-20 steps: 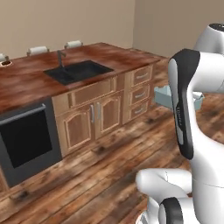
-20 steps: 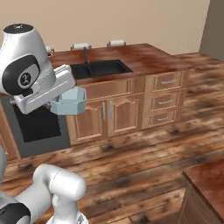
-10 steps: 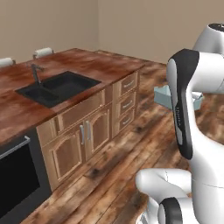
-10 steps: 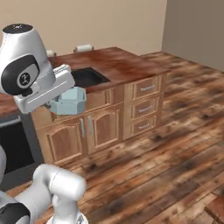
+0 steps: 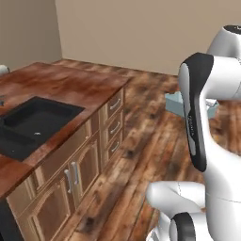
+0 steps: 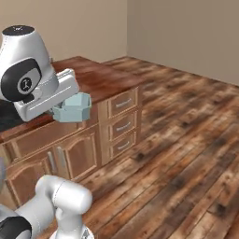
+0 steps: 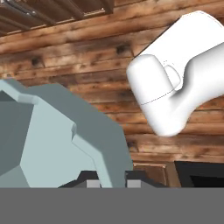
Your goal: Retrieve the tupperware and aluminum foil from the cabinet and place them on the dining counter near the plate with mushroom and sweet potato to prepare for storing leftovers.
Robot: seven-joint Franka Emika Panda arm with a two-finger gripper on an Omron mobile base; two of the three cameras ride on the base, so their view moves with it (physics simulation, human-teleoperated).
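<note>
Camera swung right since earlier, tupperware (image 6: pixel 73 108) half-hidden behind arm, tool (image 7: pixel 111 183) clamped on its rim

You are looking at the tub (image 6: pixel 73 107) hanging off the end of the arm's hand, pale blue-teal, open side up and roughly level. It sits in front of the counter (image 6: pixel 100 79), over the edge of the reddish-brown wood top and above the cabinet fronts. Right of it you see three drawers (image 6: pixel 123 122) stacked with pale handles. Plank floor (image 6: pixel 186 154) stretches to the beige walls.
</note>
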